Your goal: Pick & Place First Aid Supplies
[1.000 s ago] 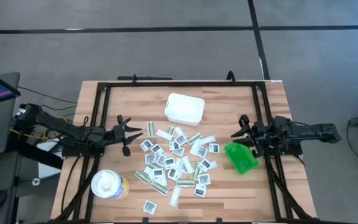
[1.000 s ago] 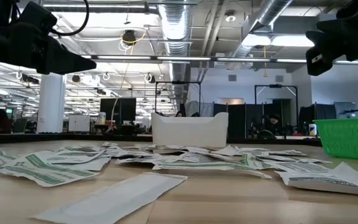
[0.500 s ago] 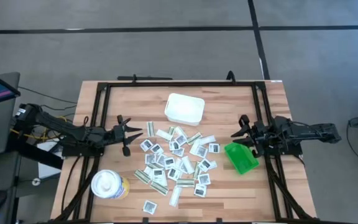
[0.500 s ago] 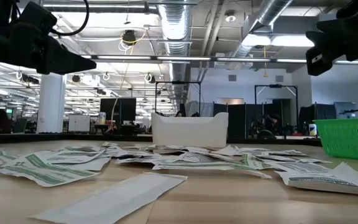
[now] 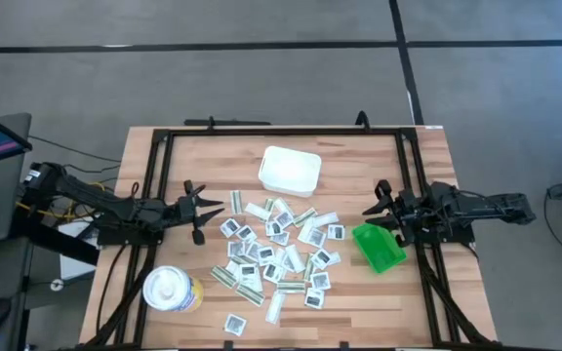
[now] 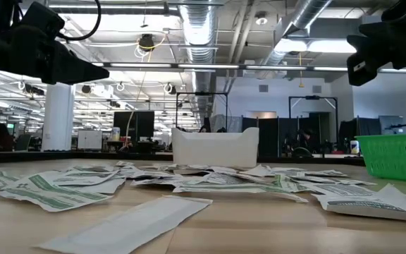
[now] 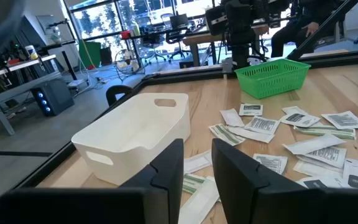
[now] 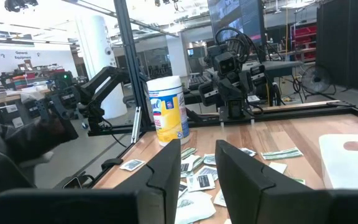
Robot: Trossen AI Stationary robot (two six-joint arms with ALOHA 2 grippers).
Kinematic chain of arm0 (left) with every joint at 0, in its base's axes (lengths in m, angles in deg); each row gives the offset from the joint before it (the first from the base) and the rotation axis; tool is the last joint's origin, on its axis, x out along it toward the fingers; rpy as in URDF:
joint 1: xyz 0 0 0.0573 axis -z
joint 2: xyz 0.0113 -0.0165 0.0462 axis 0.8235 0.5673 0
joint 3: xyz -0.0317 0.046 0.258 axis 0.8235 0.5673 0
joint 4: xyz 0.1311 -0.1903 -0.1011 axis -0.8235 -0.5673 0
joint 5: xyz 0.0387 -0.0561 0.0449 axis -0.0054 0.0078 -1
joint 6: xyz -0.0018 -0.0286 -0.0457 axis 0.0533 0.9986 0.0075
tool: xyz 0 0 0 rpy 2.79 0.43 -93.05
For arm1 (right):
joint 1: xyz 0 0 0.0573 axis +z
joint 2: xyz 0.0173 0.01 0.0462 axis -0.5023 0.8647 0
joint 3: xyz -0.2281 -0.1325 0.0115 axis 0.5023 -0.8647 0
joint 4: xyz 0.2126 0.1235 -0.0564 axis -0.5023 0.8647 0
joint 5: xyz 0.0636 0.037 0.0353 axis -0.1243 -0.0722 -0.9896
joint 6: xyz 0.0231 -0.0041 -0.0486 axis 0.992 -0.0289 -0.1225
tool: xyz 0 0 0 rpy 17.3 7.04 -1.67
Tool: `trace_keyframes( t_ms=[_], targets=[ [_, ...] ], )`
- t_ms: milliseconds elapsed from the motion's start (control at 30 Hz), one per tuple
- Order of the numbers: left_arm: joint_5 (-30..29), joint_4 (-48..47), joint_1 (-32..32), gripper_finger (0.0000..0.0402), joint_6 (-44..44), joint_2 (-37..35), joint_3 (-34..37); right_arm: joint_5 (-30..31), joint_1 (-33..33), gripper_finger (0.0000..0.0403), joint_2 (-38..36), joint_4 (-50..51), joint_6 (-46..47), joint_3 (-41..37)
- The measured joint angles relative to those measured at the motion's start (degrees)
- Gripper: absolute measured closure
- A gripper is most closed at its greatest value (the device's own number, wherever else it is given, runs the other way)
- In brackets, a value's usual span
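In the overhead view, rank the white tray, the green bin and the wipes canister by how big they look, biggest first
1. White tray, clearly largest.
2. Green bin and wipes canister look about alike from above; I can't rank them confidently.

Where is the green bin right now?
In the high view the green bin sits on the table's right side, just in front of the right gripper, at the right edge of the scattered packets. The white tray lies farther back, near centre.
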Motion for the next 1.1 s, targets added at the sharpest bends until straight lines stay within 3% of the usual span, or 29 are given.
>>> trace_keyframes(
  t_ms=[333,533,767,967,1100],
  targets=[
    [0.44,0.83,0.0,0.0316,0.85,0.01,-0.01,0.02,0.0,0.0307,0.01,0.01,0.0,-0.01],
    [1.27,8.28,0.0,0.0316,-3.45,0.02,0.0,0.0,-0.02,0.0307,0.0,0.02,0.0,0.0],
    [6.5,16.52,0.0,0.0316,1.37,0.01,0.0,0.0,0.0,0.0307,0.0,0.02,0.0,-0.02],
    [5.5,24.91,-0.02,0.0316,1.53,0.0,-0.06,0.0,0.0,0.0307,0.01,0.02,-0.01,0.0],
    [4.02,24.87,-0.02,0.0316,3.69,1.24,-3.48,0.11,-0.13,0.0307,0.0,0.02,-0.01,0.0]
  ],
)
